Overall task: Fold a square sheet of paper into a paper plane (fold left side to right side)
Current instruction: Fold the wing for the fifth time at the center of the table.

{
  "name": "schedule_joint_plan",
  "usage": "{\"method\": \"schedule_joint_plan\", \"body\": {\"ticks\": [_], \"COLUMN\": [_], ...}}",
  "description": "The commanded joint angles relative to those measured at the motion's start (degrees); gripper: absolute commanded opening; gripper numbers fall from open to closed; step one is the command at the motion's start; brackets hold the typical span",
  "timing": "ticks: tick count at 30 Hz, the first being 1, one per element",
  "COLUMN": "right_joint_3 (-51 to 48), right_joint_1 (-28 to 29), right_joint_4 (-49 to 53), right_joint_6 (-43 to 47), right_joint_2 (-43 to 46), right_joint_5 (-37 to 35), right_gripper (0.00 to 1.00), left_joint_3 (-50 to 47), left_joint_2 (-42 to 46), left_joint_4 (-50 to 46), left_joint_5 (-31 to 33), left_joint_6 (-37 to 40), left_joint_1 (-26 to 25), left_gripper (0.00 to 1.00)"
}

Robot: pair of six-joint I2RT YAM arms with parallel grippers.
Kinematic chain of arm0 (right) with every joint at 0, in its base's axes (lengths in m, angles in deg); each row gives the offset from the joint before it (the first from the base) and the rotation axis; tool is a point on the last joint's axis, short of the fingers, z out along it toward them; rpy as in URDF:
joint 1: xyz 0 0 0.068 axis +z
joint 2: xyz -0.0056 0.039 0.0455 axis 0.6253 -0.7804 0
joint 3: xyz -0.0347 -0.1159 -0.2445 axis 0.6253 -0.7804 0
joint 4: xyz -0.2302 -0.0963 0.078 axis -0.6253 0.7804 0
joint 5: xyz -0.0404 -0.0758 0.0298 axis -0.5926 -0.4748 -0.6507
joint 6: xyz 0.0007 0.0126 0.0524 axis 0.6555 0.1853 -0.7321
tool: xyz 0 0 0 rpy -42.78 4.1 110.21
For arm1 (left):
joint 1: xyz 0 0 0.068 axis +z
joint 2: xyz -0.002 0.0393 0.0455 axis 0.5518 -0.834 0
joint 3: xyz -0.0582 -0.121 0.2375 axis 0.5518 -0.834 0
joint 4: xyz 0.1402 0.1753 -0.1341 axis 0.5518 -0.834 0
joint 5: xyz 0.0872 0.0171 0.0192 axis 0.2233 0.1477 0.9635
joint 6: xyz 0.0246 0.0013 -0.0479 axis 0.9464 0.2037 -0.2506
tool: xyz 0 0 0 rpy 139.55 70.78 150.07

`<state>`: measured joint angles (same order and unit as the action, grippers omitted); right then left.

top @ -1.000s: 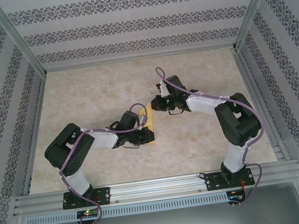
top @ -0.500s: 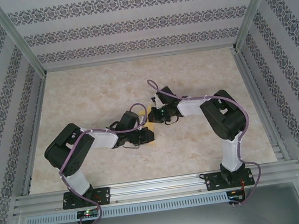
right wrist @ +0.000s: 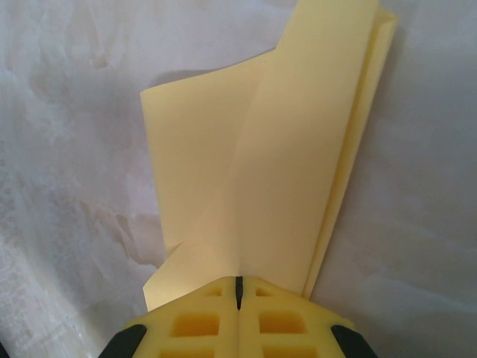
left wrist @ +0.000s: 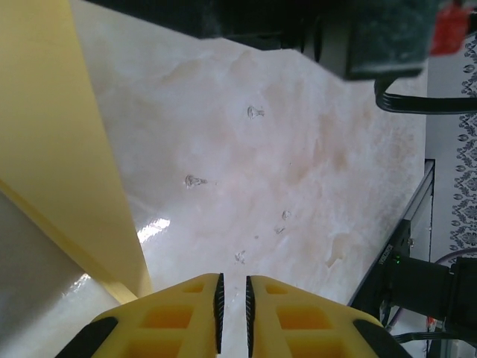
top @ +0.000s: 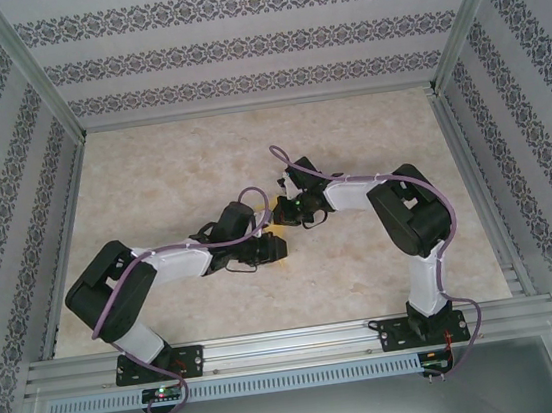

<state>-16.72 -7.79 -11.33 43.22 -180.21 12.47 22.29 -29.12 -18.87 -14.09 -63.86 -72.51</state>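
Right fingers point(right wrist: 197, 324) swung in, now closed, touching the paper point(right wrist: 283, 164)

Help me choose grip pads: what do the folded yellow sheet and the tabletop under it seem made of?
Folded yellow sheet: thin matte paper, judging by its crisp creases and stacked layer edges. Tabletop: a hard, glossy, beige marbled surface, perhaps stone-look laminate or tile; it throws bright glare patches.

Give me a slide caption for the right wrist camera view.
Right gripper, jaws shut, at the near edge of the partly folded yellow paper on the marbled table.
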Motion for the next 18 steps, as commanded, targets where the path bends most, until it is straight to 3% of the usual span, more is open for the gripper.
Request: {"method": "schedule_joint_plan", "body": {"ticks": [1,18], "right_joint_3": [0.5,1.65], "right_joint_1": [0.29,0.85], "right_joint_4": [3.18,5.56], "right_joint_6": [1.42,2.31], "right_joint_2": [-2.12,-2.52], "right_joint_5": [-2.99,-4.15], "right_gripper": [0.0,0.0], "left_joint_3": [1.33,2.38], "left_joint_2": [-0.12,-4.67], "left_joint_4": [-2.06,-2.47], "left_joint_5": [-1.58,-0.78], "left_joint_6": [-0.94,-0.37], "left_joint_1": [-1.13,-2.18], "left_gripper": [0.2,0.19]}}
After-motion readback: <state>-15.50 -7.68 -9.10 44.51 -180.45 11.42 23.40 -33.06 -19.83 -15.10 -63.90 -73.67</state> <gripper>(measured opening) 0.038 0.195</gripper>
